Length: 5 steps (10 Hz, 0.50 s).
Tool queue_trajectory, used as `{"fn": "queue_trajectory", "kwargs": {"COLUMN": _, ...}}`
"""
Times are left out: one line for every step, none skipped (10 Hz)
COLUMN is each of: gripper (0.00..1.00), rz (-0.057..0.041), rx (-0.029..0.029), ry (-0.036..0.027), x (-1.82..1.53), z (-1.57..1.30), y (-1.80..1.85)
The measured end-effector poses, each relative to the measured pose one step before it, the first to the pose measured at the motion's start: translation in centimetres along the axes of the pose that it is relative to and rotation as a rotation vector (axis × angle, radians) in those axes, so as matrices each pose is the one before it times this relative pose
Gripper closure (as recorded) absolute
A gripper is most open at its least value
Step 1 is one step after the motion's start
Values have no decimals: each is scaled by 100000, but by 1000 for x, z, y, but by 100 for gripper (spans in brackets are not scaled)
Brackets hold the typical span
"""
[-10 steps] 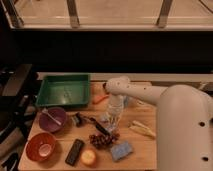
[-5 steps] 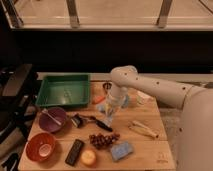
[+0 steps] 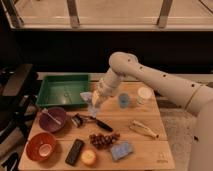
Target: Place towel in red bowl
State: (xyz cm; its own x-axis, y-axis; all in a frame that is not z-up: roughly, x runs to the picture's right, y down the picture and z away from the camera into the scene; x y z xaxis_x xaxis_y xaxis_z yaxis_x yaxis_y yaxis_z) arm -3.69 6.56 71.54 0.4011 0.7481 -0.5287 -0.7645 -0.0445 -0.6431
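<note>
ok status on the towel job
Pincer raised over table beside green tray. Towel by it, not yet in red bowl. Purple bowl and black-handled tool lie between.

1. Two bowls: red bowl [image 3: 41, 146] at eight o'clock on the table [image 3: 152, 150], purple bowl [image 3: 52, 119] at nine.
2. Two cups: blue cup [image 3: 123, 101], pale cup [image 3: 145, 95].
3. One green tray [image 3: 50, 92], one towel [image 3: 85, 96].
4. One gripper [image 3: 95, 102], at eleven o'clock.
</note>
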Motion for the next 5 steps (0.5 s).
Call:
{"fn": "queue_trajectory", "kwargs": {"gripper": 100, "rz": -32, "rx": -30, "ry": 23, "x": -11, "z": 38, "y": 24}}
{"fn": "queue_trajectory", "kwargs": {"gripper": 100, "rz": 52, "rx": 2, "ry": -111, "x": -8, "z": -33, "y": -16}}
{"fn": "queue_trajectory", "kwargs": {"gripper": 100, "rz": 16, "rx": 46, "ry": -46, "x": -7, "z": -26, "y": -22}}
{"fn": "queue_trajectory", "kwargs": {"gripper": 100, "rz": -405, "rx": 278, "ry": 314, "x": -18, "z": 4, "y": 19}}
{"fn": "queue_trajectory", "kwargs": {"gripper": 100, "rz": -2002, "rx": 257, "ry": 1004, "x": -147, "z": 118, "y": 304}}
